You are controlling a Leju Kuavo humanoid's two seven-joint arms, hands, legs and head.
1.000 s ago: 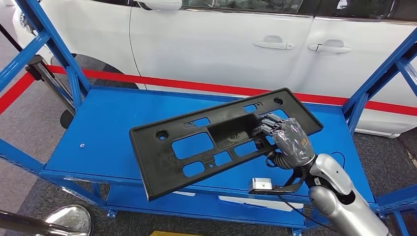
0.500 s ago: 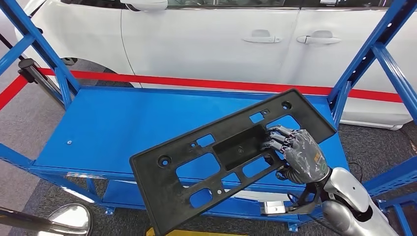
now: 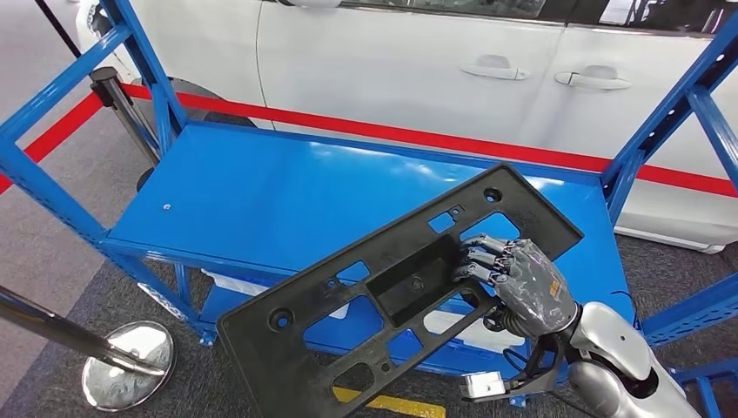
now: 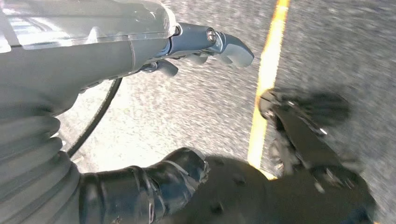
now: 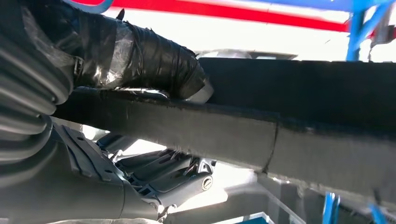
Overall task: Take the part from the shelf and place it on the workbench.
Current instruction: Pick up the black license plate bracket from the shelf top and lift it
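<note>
The part (image 3: 407, 287) is a long black plastic plate with several cut-outs. It hangs tilted in the air over the front edge of the blue shelf (image 3: 278, 192), its near end out over the floor. My right hand (image 3: 522, 283) grips it near its far end, fingers over the top face. In the right wrist view the taped thumb (image 5: 154, 65) presses one side of the part's edge (image 5: 289, 140) and the fingers (image 5: 168, 172) lie on the other. My left hand (image 4: 70, 70) hangs over the floor, fingers apart, holding nothing.
Blue shelf posts (image 3: 670, 113) rise on both sides of the deck. A white car (image 3: 392, 70) stands behind a red barrier strip (image 3: 392, 135). A chrome stanchion base (image 3: 126, 353) sits on the grey floor at the left. A yellow floor line (image 4: 266, 84) runs below.
The whole view has shifted as the camera moved. The part, still in my right hand, has come off the shelf deck and back toward me, past the front edge.
</note>
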